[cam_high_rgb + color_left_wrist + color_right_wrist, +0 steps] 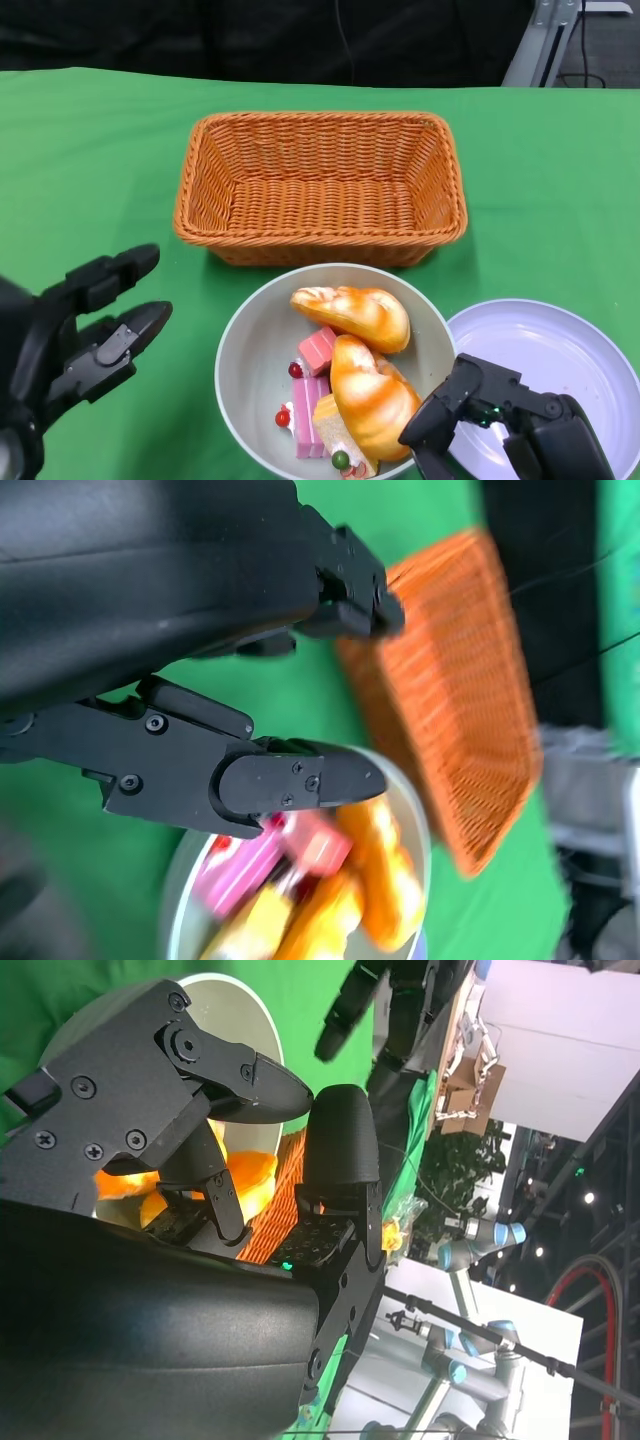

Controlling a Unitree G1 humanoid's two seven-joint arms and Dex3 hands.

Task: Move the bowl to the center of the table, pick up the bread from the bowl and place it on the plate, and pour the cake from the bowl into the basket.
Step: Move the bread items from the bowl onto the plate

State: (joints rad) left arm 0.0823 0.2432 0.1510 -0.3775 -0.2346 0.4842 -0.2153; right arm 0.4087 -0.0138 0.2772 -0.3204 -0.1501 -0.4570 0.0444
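From the head view, the wicker basket (320,188) sits on the green table (90,150), and the grey bowl (250,350) lies just in front of it, nearly touching its near wall. Inside the bowl are two glazed bread rolls (362,350), with pink cake pieces (312,385) beside them. A white plate (560,360) lies right of the bowl, its rim just beside it. The left hand (85,325) hovers left of the bowl, fingers spread and holding nothing, apart from the rim. The right hand (500,425) hangs over the gap between bowl and plate, fingers shut, one tip by the bowl's near-right rim. In the right wrist view, the right hand's fingers (340,1150) stand separated, empty, with bowl and bread beyond. In the left wrist view, the left hand's fingers (290,780) are parted above the bowl's edge, basket beyond.
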